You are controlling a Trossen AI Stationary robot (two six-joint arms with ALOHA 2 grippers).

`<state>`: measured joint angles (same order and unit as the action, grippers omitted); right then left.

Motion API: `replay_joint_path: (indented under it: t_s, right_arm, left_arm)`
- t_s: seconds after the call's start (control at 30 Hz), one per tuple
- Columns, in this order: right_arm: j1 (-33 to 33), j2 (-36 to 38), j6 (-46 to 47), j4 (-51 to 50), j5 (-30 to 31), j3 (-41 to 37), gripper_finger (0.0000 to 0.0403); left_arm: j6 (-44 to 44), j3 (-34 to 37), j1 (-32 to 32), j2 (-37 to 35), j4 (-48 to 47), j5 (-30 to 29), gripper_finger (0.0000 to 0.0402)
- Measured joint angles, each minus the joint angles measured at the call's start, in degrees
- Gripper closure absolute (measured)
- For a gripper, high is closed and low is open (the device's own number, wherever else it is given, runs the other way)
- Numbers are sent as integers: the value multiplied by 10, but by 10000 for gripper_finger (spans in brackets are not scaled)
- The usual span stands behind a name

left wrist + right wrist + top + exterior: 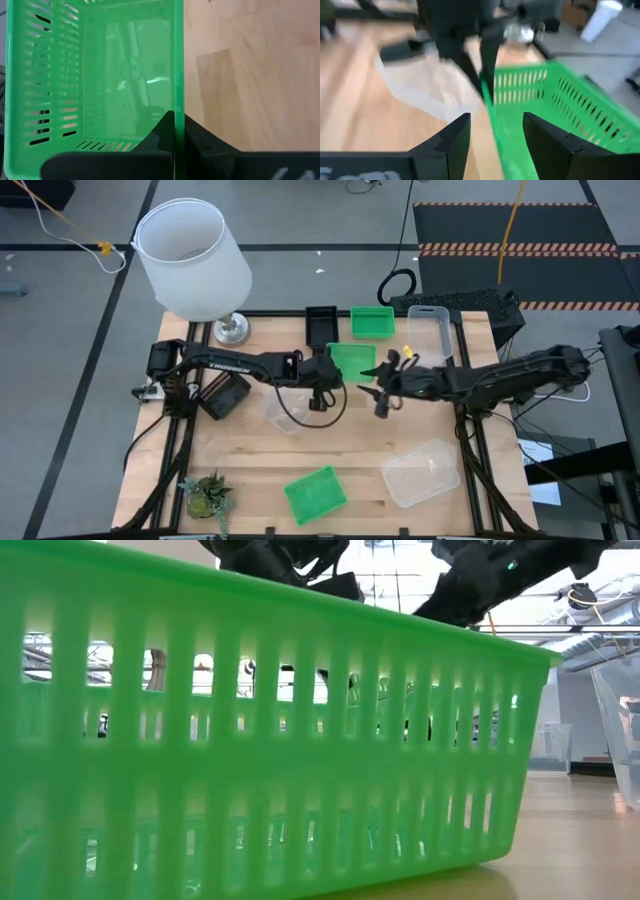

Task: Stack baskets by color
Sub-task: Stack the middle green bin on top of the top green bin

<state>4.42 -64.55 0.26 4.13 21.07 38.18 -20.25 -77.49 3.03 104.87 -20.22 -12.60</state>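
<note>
The low view is almost filled by the slotted wall of the near green basket (270, 730), so the table behind is seen only through its slots and past its right end. In the high view this basket (315, 493) lies at the front edge, with a clear basket (420, 472) beside it.

The left gripper (340, 368) is closed on the wall of the held green basket (352, 360) at table centre; in the left wrist view the fingers (167, 131) are seen pinching that wall (177, 60). A further clear basket (278, 408) is partly covered by the left arm.

The right gripper (381, 391) stands open just beside the held basket, empty. The right wrist view is blurred.

At the rear lie a black basket (321, 323), another green basket (372, 322) and a clear one (431, 328).

White lettering on the left arm cannot be read.
</note>
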Motion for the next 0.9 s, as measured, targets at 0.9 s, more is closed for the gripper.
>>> replay_joint_path:
  t_s: [0.9]
  right_arm:
    - [-2, -81, -44, -76, 46, 32, 357]
  left_arm:
    - [-7, 0, -13, 0, 11, -6, 377]
